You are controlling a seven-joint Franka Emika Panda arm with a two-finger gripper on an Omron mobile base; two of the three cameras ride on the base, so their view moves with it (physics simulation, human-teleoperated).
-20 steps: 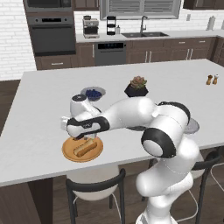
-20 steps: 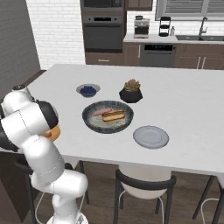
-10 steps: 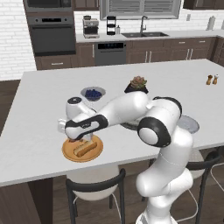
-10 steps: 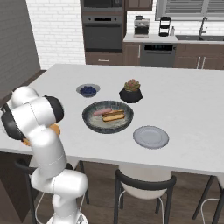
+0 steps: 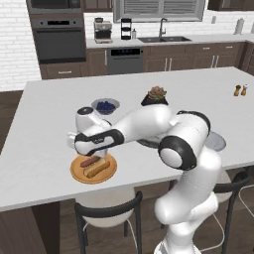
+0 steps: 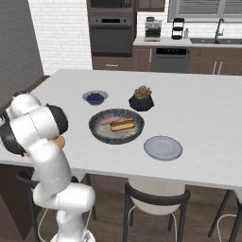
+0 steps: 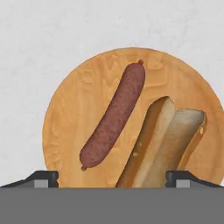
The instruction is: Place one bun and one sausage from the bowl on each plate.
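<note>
Plates: two, orange plate (image 5: 93, 168) and grey plate (image 6: 163, 147).
Orange plate: one sausage (image 7: 113, 117), one bun (image 7: 164, 142).
Bowl (image 6: 116, 125): one sausage, one bun.
Claw (image 7: 112, 178): above orange plate, open wide, empty.

On the bench (image 6: 198, 108), 1 sausage (image 7: 113, 117) and 1 bun (image 7: 164, 144) lie side by side on the left plate (image 5: 78, 173). Another sausage (image 6: 109, 120) and bun (image 6: 123, 125) lie in the bowl (image 6: 99, 134), the second plate (image 6: 163, 148) just right of it.

End effector (image 7: 112, 177) spread, pointing down
</note>
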